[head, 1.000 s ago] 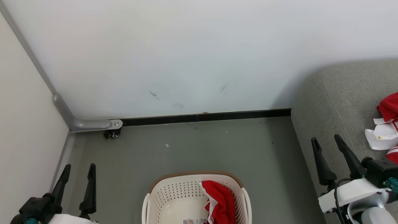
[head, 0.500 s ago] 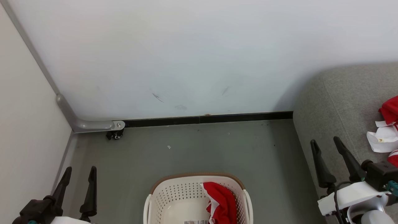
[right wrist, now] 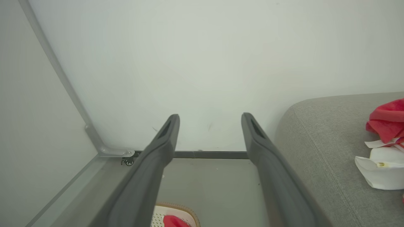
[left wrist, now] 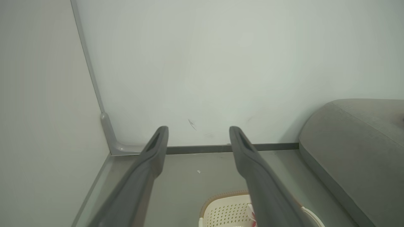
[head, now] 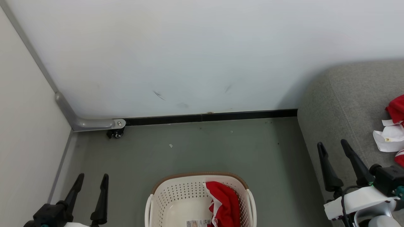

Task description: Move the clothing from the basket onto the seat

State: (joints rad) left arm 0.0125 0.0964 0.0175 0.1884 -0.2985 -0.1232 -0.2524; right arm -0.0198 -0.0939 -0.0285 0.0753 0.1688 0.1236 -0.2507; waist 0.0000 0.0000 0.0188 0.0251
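The cream perforated basket [head: 176, 201] with a brown rim stands on the floor at the bottom centre of the head view, a red and white garment [head: 224, 201] bunched against its right wall. More red and white clothing [head: 393, 132] lies on the grey seat [head: 344, 104] at the right. My left gripper [head: 92, 178] is open at the lower left, well left of the basket. Over the seat's front edge my right gripper [head: 332, 143] is open and empty. The basket rim [left wrist: 221, 197] and the seat [left wrist: 353, 135] show in the left wrist view; the right wrist view shows the seat [right wrist: 315, 138] with clothing [right wrist: 385, 121].
A white wall runs along the back with a black baseboard [head: 208, 117]. A side panel closes the left, with a grey bracket and small caster [head: 115, 134] at the corner. Grey floor [head: 202, 148] lies between basket and wall. A paper label [head: 197, 223] lies on the basket floor.
My left gripper has shifted a little right and lower in the head view, still open. The head camera wobbled slightly. Clothing and basket have not moved.
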